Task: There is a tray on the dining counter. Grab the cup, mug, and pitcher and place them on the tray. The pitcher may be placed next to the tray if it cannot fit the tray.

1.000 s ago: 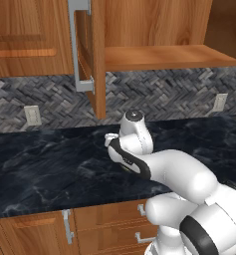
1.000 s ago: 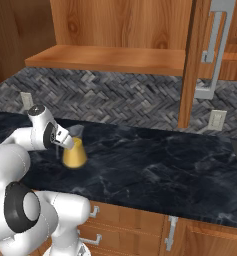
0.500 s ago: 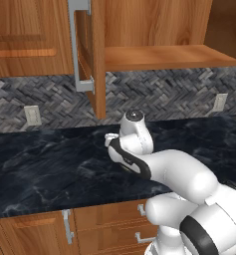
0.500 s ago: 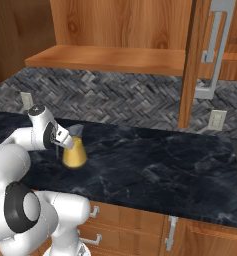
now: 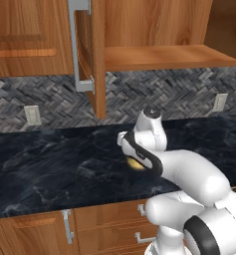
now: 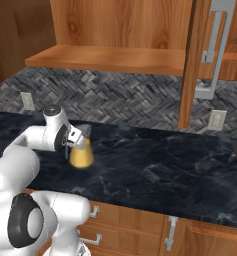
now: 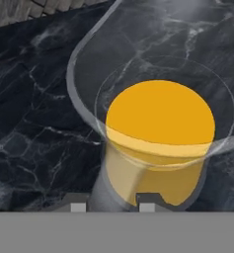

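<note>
pitcher point(image 6: 81, 155): upright, amber inside, clear neck | gripper point(image 6: 72, 139): clamped on its handle | surface: black veined counter point(image 6: 160, 170) | room: herringbone backsplash point(image 6: 115, 102), wooden cabinets point(image 6: 125, 22)

Light is even and soft throughout, rendered, with no clear single source and no hard shadows. The black white-veined marble table point(image 6: 155, 165) takes only a faint sheen, without glare. Both base views are sharp but slightly coarse. The hand view looks soft and enlarged: the amber cone-shaped pitcher with its greyish clear neck point(image 7: 158, 128) shows blurred, translucent edges at close range.
</note>
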